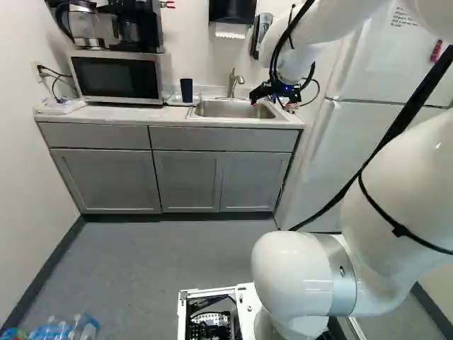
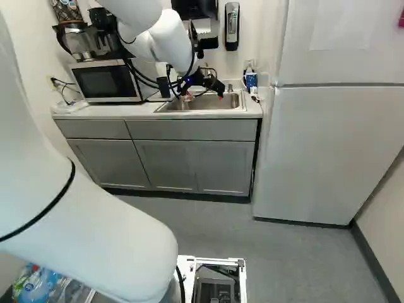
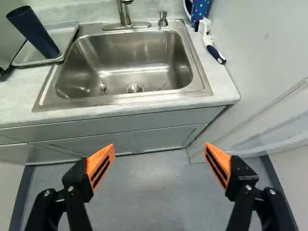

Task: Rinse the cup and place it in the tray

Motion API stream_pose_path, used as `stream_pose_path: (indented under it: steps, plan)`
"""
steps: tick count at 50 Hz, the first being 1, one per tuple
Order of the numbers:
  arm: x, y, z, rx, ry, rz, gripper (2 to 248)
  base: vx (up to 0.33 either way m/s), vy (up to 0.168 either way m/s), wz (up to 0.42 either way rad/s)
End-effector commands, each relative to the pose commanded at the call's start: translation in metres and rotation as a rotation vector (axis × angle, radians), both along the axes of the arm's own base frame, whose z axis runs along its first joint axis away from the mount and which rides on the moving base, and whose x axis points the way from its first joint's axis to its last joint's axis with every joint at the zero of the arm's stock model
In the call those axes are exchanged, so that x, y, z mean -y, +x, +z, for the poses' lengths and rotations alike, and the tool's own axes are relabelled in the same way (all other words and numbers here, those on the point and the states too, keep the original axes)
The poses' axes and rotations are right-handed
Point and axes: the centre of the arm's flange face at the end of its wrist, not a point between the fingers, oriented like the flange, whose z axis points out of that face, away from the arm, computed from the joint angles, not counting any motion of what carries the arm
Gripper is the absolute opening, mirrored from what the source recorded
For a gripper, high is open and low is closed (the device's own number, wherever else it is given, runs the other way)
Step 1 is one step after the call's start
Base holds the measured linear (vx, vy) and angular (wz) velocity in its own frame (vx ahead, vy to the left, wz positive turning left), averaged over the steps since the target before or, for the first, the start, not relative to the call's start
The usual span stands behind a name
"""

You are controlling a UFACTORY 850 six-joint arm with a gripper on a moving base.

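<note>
My gripper [image 2: 204,93] is at the sink's front side in the right base view. In the wrist view the gripper [image 3: 159,149] stands wide open, its orange pads far apart and nothing between them; floor and cabinet fronts show beyond. The dark blue cup [image 3: 34,32] is upright on the shallow tray [image 3: 29,61] beside the sink, apart from the fingers. The left base view shows the cup [image 1: 186,90] between microwave and sink. Ahead of the gripper lies the steel sink [image 3: 130,60], with no cup in it, and the faucet [image 3: 125,13] rises behind its basin.
A brush [image 3: 212,47] and a spotted blue item [image 3: 200,10] are on the counter at the sink's far side from the cup. The microwave [image 1: 117,78] borders the tray. A tall fridge [image 2: 328,151] flanks the counter. Bottles [image 1: 60,330] lie low near the base.
</note>
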Motion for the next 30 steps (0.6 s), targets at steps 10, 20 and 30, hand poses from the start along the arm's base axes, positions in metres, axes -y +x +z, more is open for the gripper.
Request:
stream_pose_path:
  steps: [10, 20, 30]
  plan:
    - [0.0, 0.0, 0.0, 0.0, 0.0, 0.0, 247, 0.001, 0.001, 0.011]
    - [0.0, 0.0, 0.0, 0.0, 0.0, 0.0, 247, 0.008, -0.001, 0.002]
    - [-0.0001, -0.0001, -0.0005, 0.001, 0.0, 0.0, 247, 0.0, 0.0, 0.0]
